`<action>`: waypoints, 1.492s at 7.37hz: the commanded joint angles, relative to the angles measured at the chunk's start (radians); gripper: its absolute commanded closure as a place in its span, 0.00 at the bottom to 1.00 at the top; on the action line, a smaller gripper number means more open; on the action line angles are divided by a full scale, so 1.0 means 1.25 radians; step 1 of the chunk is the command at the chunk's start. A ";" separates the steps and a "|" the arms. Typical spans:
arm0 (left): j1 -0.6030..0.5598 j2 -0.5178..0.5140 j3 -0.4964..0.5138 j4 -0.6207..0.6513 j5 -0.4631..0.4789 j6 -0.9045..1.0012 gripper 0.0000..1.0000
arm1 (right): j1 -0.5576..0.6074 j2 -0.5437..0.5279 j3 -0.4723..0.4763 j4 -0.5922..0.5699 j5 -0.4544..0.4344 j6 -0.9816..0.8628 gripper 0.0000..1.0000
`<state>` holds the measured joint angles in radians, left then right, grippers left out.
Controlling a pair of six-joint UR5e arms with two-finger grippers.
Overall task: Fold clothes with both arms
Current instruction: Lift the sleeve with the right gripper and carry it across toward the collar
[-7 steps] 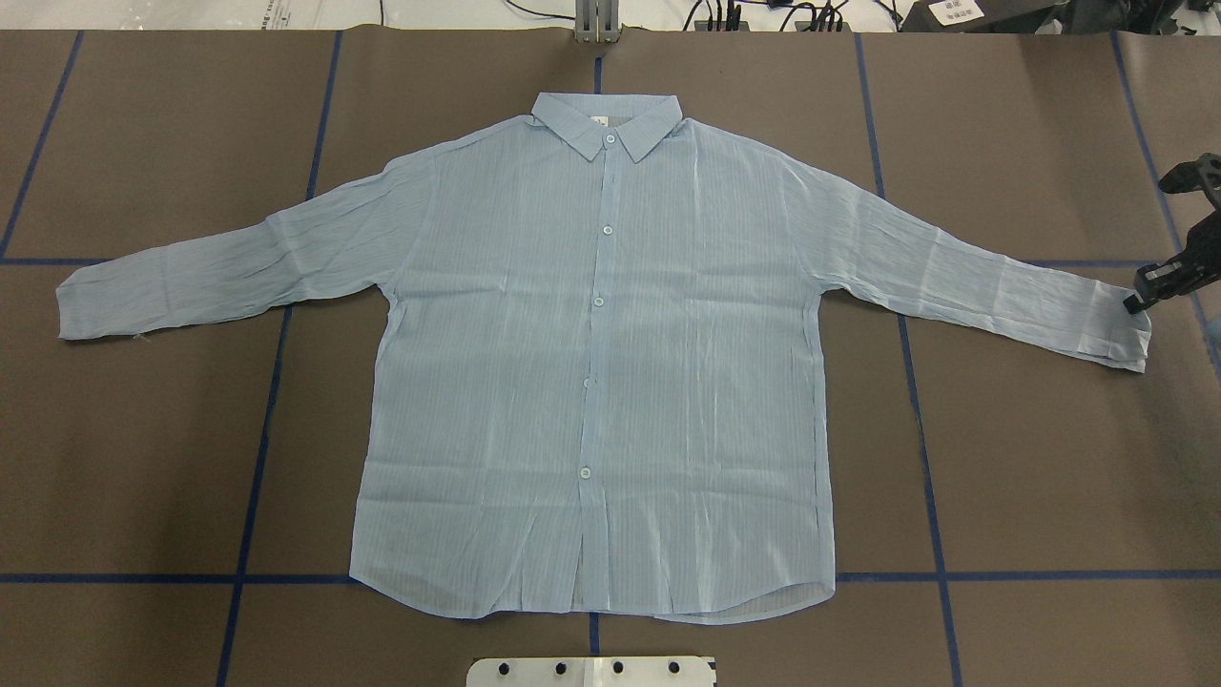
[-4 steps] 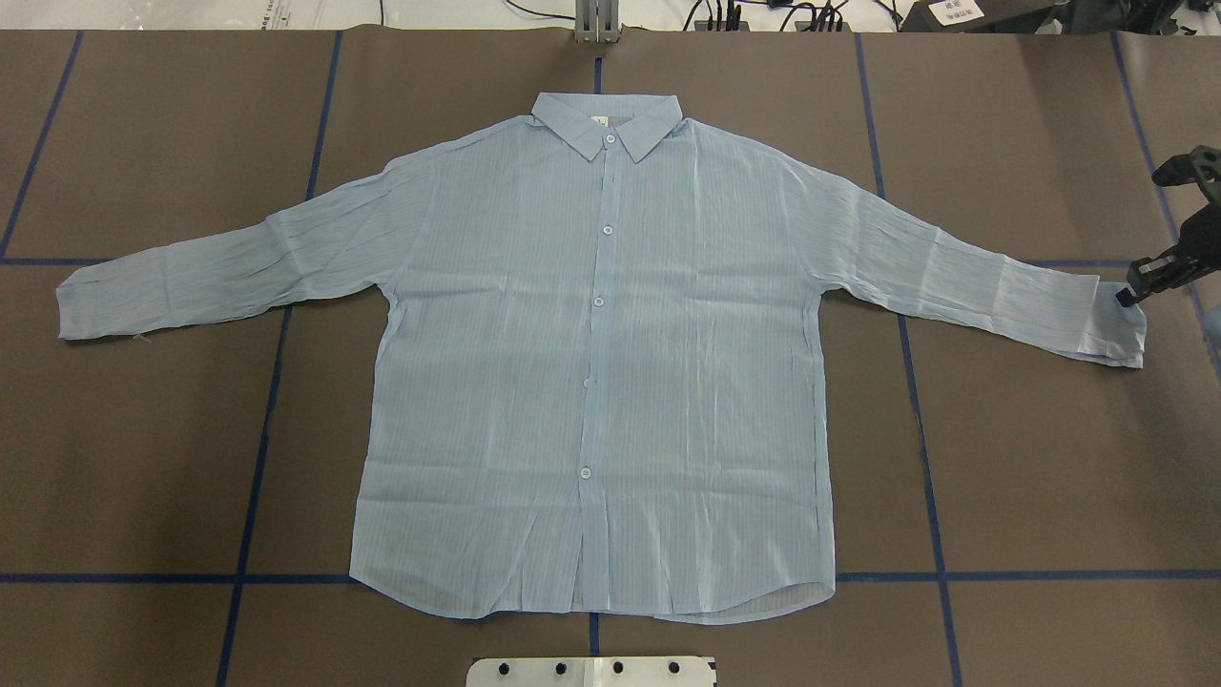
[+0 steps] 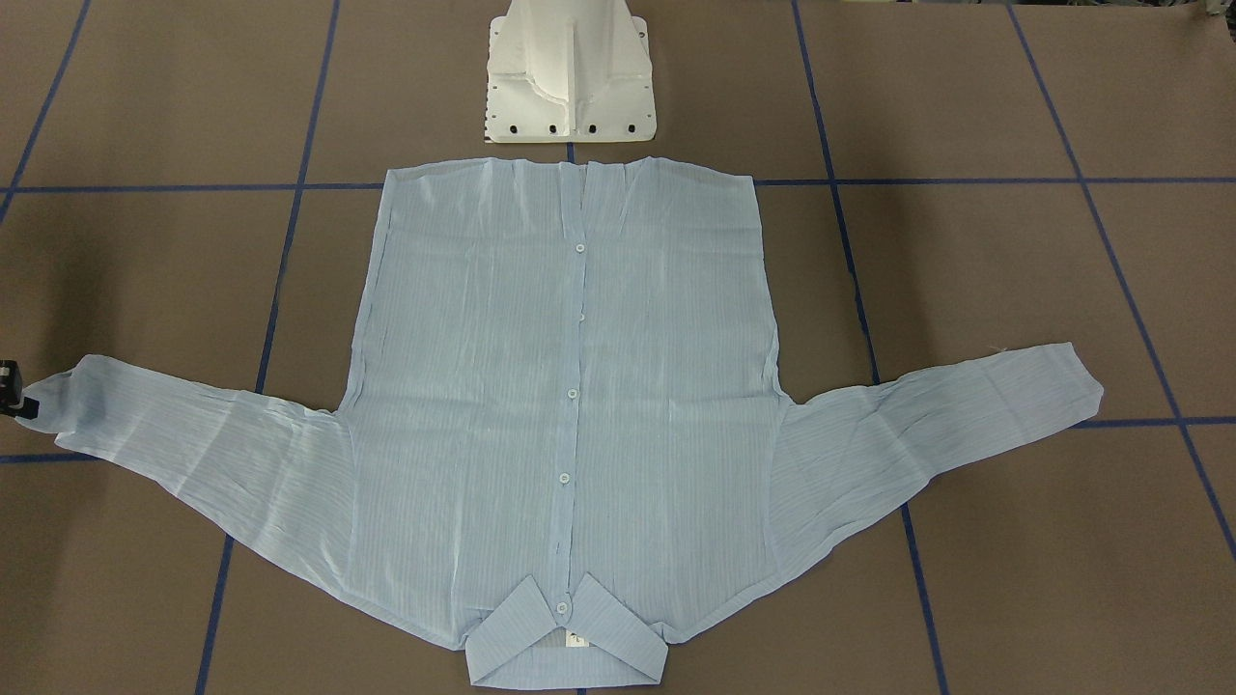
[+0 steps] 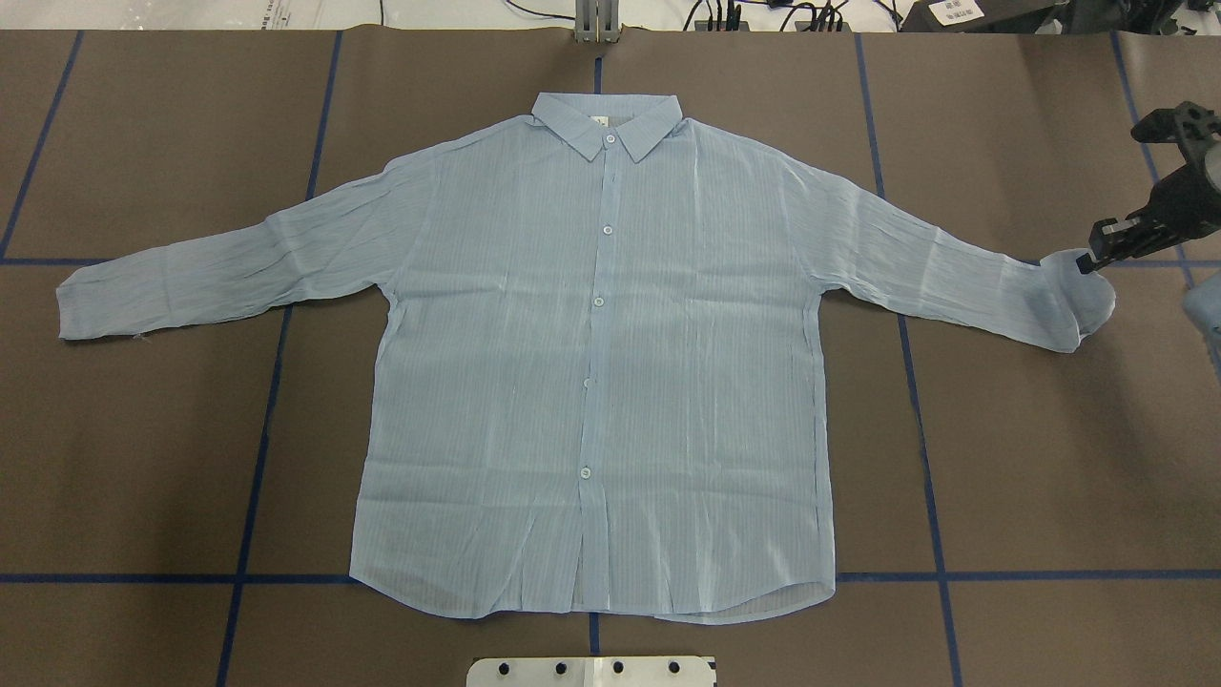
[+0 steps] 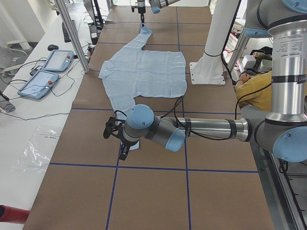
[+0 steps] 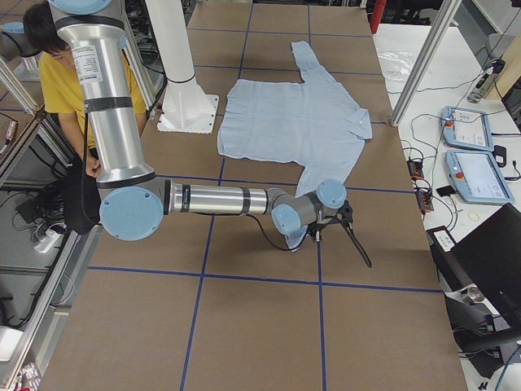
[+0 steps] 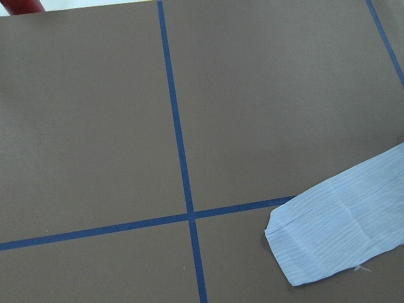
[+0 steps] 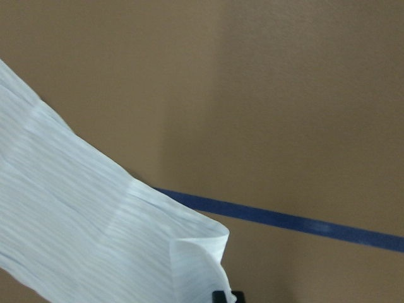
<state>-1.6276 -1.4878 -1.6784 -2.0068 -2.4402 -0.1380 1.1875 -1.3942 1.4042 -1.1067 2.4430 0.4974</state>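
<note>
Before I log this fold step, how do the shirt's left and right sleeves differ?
The left sleeve lies flat on the table; the right sleeve has its cuff lifted and curled over. The right gripper pinches the right sleeve's cuff in its fingers; nothing grips the left sleeve. The left sleeve ends in a straight edge, the right sleeve in a rounded fold. Both are crinkled light-blue pinstripe, spread outward from the body.

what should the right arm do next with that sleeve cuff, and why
Probably carry it inward over the front of the shirt. The right gripper looks shut on the sleeve cuff, which curls up off the table, while the rest of the garment lies flat and unfolded.
</note>
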 commanded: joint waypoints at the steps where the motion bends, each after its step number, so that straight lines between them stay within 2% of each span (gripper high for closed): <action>1: 0.001 -0.003 -0.002 -0.006 -0.009 0.002 0.01 | -0.112 0.013 0.144 0.003 -0.013 0.276 1.00; 2: 0.001 -0.007 -0.003 -0.006 -0.009 0.002 0.01 | -0.148 0.086 0.156 0.002 -0.029 0.414 1.00; 3: 0.002 -0.011 -0.007 -0.006 -0.009 0.002 0.01 | -0.225 0.171 0.146 -0.001 -0.080 0.552 1.00; 4: 0.002 -0.015 -0.008 -0.006 -0.009 0.002 0.01 | -0.293 0.270 0.119 -0.007 -0.195 0.698 1.00; 5: 0.002 -0.018 -0.010 -0.006 -0.009 0.002 0.01 | -0.314 0.378 0.046 -0.003 -0.241 0.781 1.00; 6: 0.002 -0.020 -0.012 -0.006 -0.009 0.002 0.01 | -0.318 0.492 -0.060 0.003 -0.258 0.830 1.00; 8: 0.002 -0.020 -0.029 -0.005 -0.009 0.001 0.01 | -0.356 0.692 -0.251 0.010 -0.355 0.835 1.00; 9: 0.004 -0.020 -0.032 -0.006 -0.009 0.001 0.01 | -0.377 0.718 -0.301 0.050 -0.403 0.837 1.00; 11: 0.004 -0.020 -0.032 -0.006 -0.009 0.001 0.01 | -0.392 0.735 -0.330 0.062 -0.423 0.844 1.00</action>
<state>-1.6232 -1.5124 -1.7169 -2.0146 -2.4514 -0.1364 0.7128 -0.5021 1.0304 -1.0417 1.9392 1.5482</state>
